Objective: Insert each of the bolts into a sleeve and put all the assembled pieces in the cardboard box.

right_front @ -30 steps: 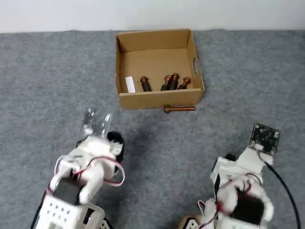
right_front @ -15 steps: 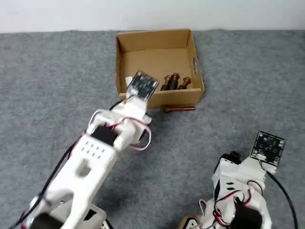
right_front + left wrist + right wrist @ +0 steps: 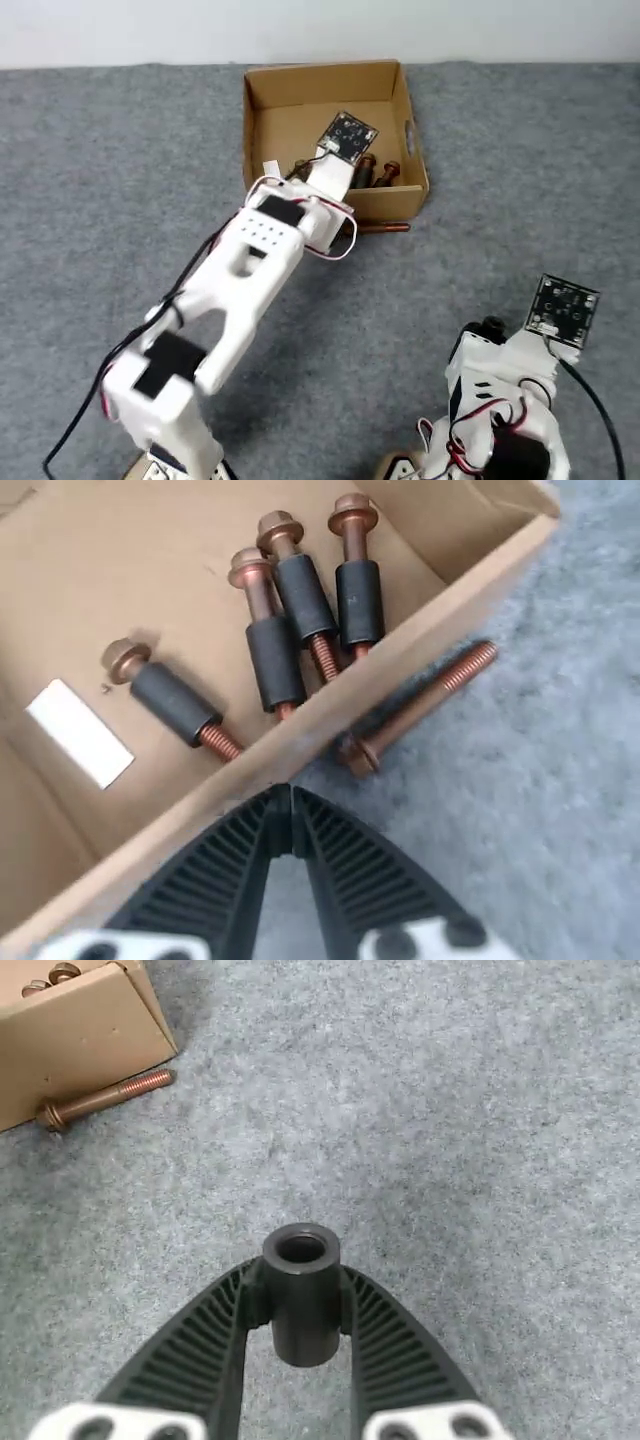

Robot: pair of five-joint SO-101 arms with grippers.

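Bright diffuse light; soft shadow beside cardboard box (image 3: 80, 1035).

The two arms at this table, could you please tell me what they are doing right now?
The left gripper, shut and empty, hangs over the cardboard box's front wall. Four assembled pieces lie inside the box, and one bare bolt lies on the carpet just outside that wall. The right gripper, well back from the box, holds an empty sleeve.
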